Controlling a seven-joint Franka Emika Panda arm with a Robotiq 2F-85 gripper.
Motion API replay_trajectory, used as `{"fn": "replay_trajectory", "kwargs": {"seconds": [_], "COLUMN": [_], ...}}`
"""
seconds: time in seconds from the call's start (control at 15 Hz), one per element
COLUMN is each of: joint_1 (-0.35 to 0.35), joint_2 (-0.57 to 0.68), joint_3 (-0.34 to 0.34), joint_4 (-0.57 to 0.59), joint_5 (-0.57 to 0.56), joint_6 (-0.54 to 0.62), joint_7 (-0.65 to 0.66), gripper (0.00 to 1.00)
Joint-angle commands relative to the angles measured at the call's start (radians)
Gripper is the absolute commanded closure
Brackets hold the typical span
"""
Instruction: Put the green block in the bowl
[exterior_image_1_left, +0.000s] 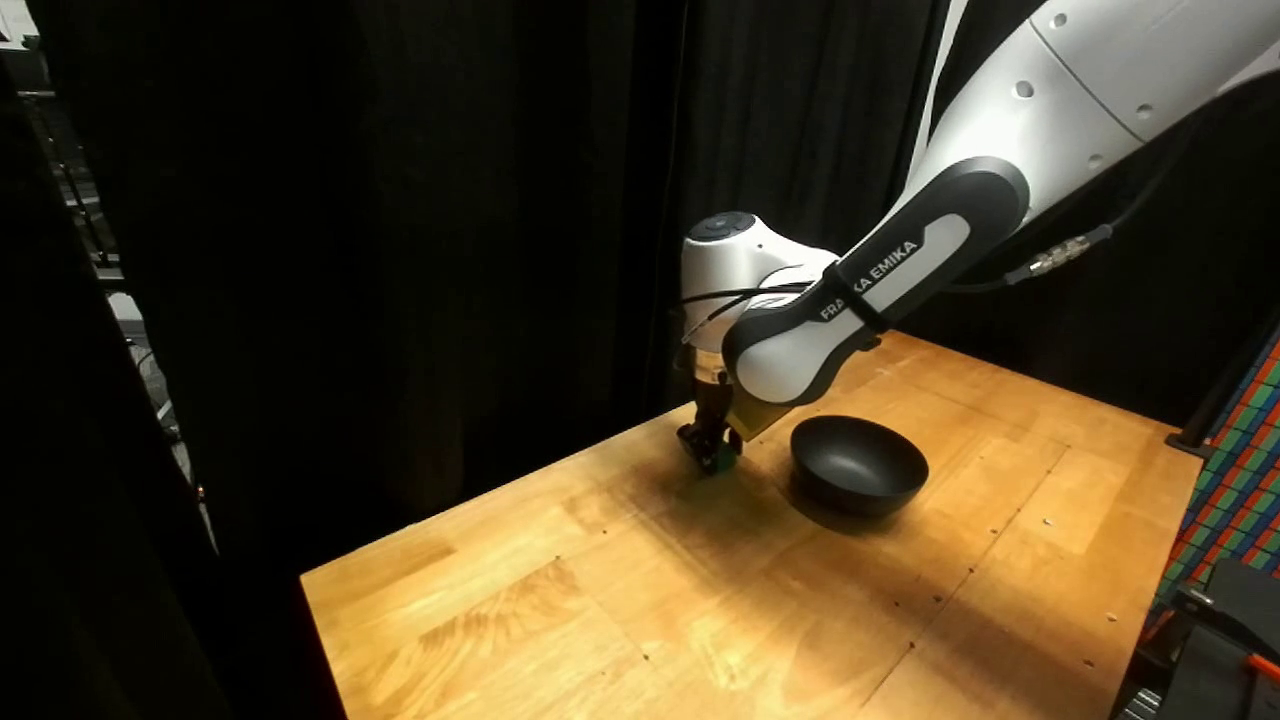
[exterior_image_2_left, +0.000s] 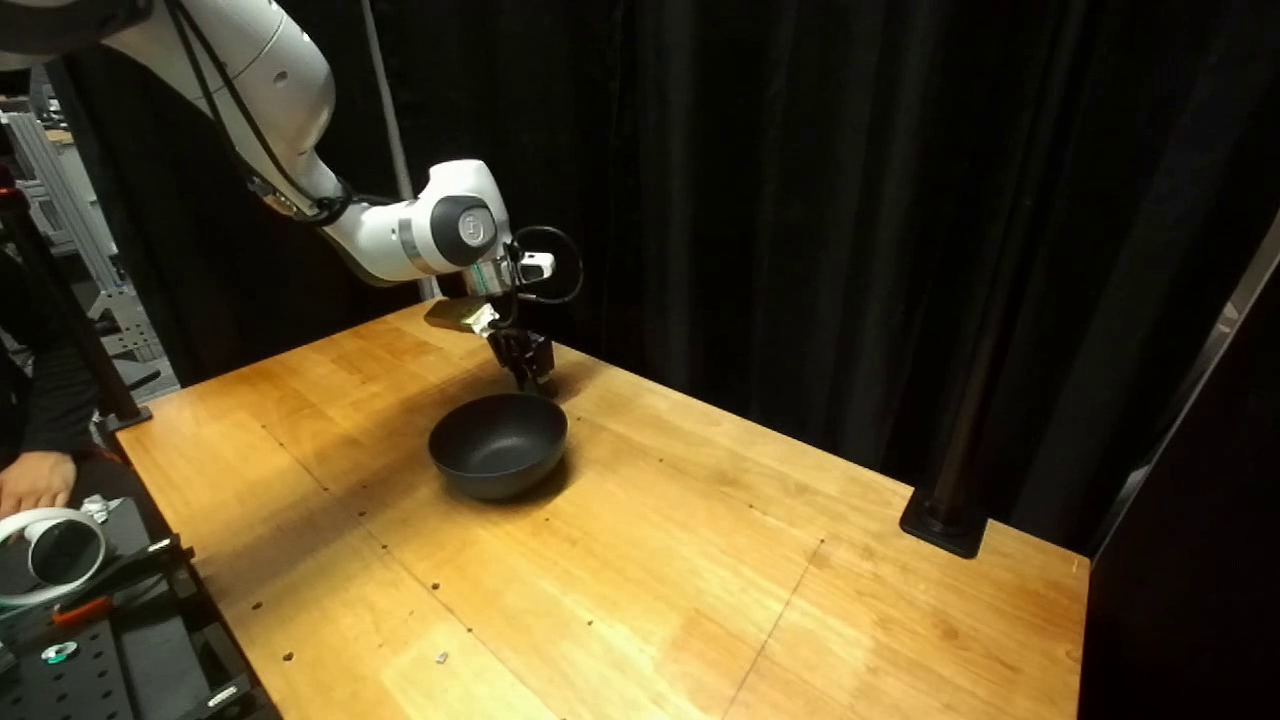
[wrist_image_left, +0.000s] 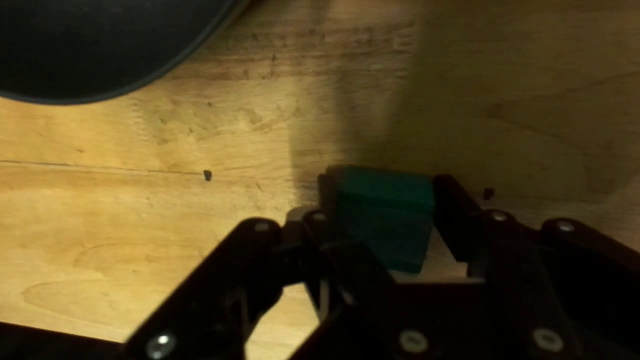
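The claw clamped the green block across two opposite sides; whether the block touched the wooden surface could not be determined. The black bowl stood upright near the block, apart from it. A black post base stood at the surface's edge, before a black curtain. Beyond the opposite edge, in an exterior view, a partly visible person was near a white-ringed controller.

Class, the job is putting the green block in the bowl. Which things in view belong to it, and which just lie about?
For the job:
green block
black bowl
claw

Lying about, it seems:
small pale scrap
orange item
white ringed device, use unclear
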Motion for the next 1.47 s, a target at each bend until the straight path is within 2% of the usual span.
{"fn": "replay_trajectory", "kwargs": {"seconds": [0.0,0.2,0.47,0.6,0.8,0.87,0.93,1.13,1.2,1.4], "joint_1": [0.009,0.035,0.052,0.022,-0.024,-0.049,-0.065,-0.108,-0.120,-0.160], "joint_2": [-0.019,-0.125,-0.294,-0.367,-0.456,-0.476,-0.492,-0.587,-0.628,-0.787], "joint_3": [-0.004,-0.006,-0.016,0.007,0.017,0.026,0.029,0.045,0.054,0.098], "joint_4": [-0.006,-0.079,-0.190,-0.242,-0.339,-0.368,-0.393,-0.472,-0.501,-0.575], "joint_5": [0.022,0.016,0.009,0.029,0.035,0.056,0.071,0.119,0.138,0.245], "joint_6": [0.005,-0.043,-0.216,-0.316,-0.334,-0.322,-0.323,-0.323,-0.319,-0.327], "joint_7": [-0.003,0.011,0.090,0.101,0.125,0.109,0.108,0.075,0.054,-0.080], "gripper": [0.76,0.76,0.76,0.76,0.76,0.26,0.26,0.03,0.00,0.00]}}
